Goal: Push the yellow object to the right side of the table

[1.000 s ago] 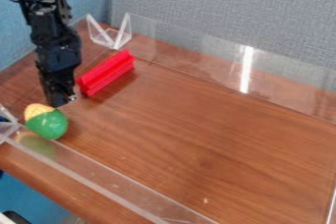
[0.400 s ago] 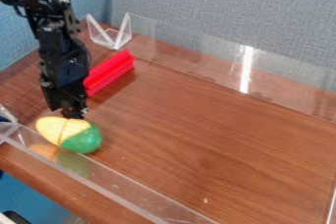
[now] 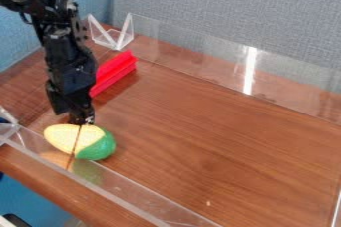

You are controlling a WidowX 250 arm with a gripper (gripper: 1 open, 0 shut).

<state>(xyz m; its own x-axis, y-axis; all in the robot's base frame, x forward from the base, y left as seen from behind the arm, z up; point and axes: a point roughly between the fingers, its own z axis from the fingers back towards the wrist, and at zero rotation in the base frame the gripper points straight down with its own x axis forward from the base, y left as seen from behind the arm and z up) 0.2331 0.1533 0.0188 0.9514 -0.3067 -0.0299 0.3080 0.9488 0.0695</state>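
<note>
Touching yellow object (image 3: 78, 140) | end effector (image 3: 80, 117) above it | writing: none legible

The robot arm (image 3: 59, 44) is black and dark grey, with bulky, uneven segments, small pale specks and narrower dark parts near its lower end

No readable text, labels, brands, numbers or signs anywhere in view.
</note>
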